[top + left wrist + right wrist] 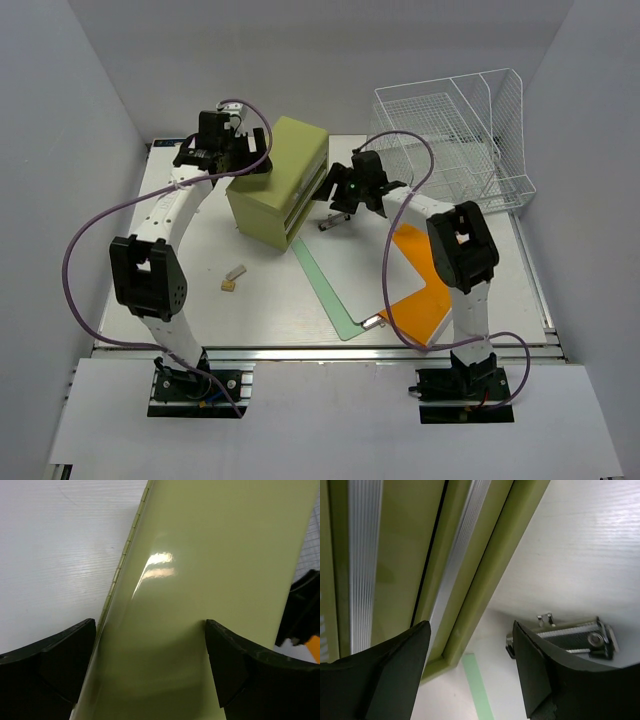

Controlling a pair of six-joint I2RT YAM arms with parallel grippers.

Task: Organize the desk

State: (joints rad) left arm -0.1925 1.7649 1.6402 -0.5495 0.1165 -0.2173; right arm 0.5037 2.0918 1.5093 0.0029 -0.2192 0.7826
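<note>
Top external view: the white desk [200,310] fills the frame, with its silver rail along the near edge by the arm bases. An olive-green drawer box [285,165] stands left of centre at the back, and a white wire tray rack [450,125] sits in the far right corner. An orange folder [425,290] and a green-edged clear sheet [320,275] lie in front. A small tan piece [233,278] lies apart on the left. The left end effector [240,160] is at the box's left top edge. The right end effector [335,195] is by the box's drawer front, near a small black-and-silver metal object [333,220].

Left wrist view: the fingers [60,660] are spread wide over the box's glossy top, holding nothing.

Right wrist view: the fingers [385,670] stand apart at the lower corner of the drawer front, with nothing between them gripped. The metal object lies just to the right on the desk.
</note>
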